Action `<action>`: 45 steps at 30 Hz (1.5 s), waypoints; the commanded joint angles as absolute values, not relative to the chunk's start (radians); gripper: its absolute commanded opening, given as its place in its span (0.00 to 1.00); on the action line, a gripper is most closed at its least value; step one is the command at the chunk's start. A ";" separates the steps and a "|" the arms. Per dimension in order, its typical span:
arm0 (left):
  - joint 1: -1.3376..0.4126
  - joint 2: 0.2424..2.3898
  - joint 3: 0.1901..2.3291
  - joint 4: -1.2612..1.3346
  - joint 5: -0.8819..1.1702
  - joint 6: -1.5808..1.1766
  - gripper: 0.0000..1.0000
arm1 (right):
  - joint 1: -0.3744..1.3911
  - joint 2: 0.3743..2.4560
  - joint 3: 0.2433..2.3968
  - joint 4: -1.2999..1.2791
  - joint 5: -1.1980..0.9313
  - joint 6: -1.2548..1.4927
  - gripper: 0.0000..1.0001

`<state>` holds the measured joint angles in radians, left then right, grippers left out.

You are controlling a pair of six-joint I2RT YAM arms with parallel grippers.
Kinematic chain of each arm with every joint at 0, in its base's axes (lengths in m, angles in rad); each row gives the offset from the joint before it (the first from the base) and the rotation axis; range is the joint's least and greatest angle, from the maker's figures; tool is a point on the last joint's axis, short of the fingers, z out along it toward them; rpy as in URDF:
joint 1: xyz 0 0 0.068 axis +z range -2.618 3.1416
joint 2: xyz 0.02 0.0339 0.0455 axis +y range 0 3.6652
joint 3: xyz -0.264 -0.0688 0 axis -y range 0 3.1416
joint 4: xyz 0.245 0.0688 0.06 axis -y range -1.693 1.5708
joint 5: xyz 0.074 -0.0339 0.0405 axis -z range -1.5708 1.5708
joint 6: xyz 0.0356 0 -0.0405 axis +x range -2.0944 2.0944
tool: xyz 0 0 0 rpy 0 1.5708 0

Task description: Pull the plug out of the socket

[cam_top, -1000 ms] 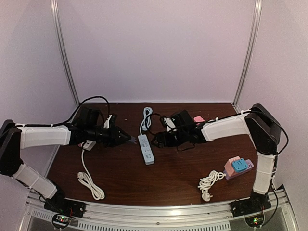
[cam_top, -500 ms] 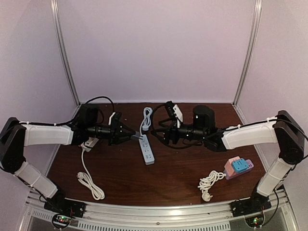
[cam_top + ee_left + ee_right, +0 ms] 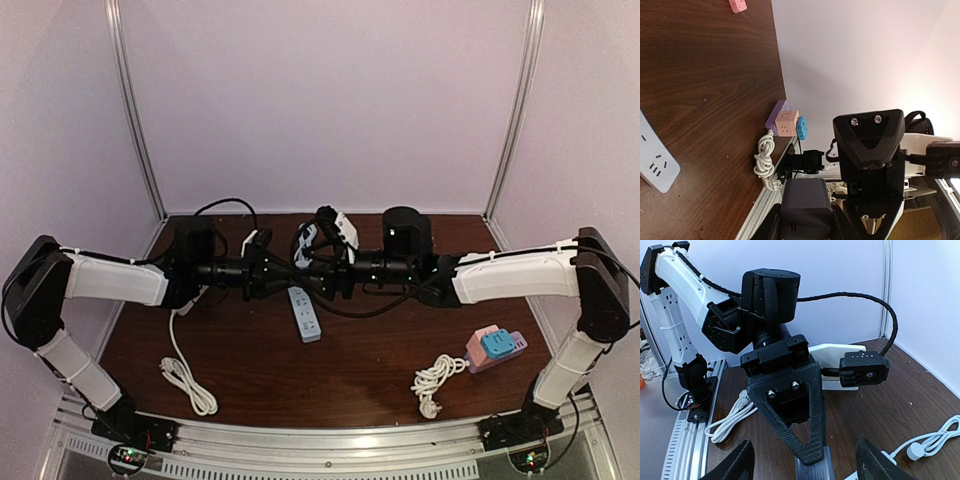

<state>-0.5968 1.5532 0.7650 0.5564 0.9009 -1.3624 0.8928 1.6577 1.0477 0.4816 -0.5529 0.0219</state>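
Observation:
My left gripper (image 3: 285, 272) is shut on a dark grey plug block (image 3: 806, 205), which sits between its fingers at the bottom of the left wrist view. The white power strip (image 3: 305, 313) lies flat on the table below and in front of it; it also shows in the left wrist view (image 3: 655, 167) with bare sockets. My right gripper (image 3: 320, 275) faces the left one, nose to nose. Its fingers (image 3: 730, 467) are spread wide on either side of the left gripper's black finger (image 3: 790, 400) and the plug (image 3: 815, 471). In the top view the plug is hidden between the grippers.
A pink, purple and blue socket cube (image 3: 495, 347) with a coiled white cord (image 3: 435, 380) sits at the right front. Another white cord (image 3: 185, 375) lies at the left front, and one (image 3: 305, 240) at the back centre. A small pink cube (image 3: 737, 5) lies further off.
Both arms have swung inward. The left gripper moved right and the right gripper moved left, and they now meet above the far end of the power strip.

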 commanded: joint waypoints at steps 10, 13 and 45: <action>-0.604 1.573 0.784 0.775 0.949 -1.446 0.01 | 0.900 1.664 1.052 0.387 -0.569 -0.032 0.59; -0.604 1.576 0.781 0.791 0.955 -1.453 0.02 | 0.900 1.671 1.061 0.393 -0.582 -0.020 0.52; -0.493 1.391 0.862 0.116 0.647 -1.010 0.98 | 0.850 1.686 1.143 0.191 -0.443 0.169 0.00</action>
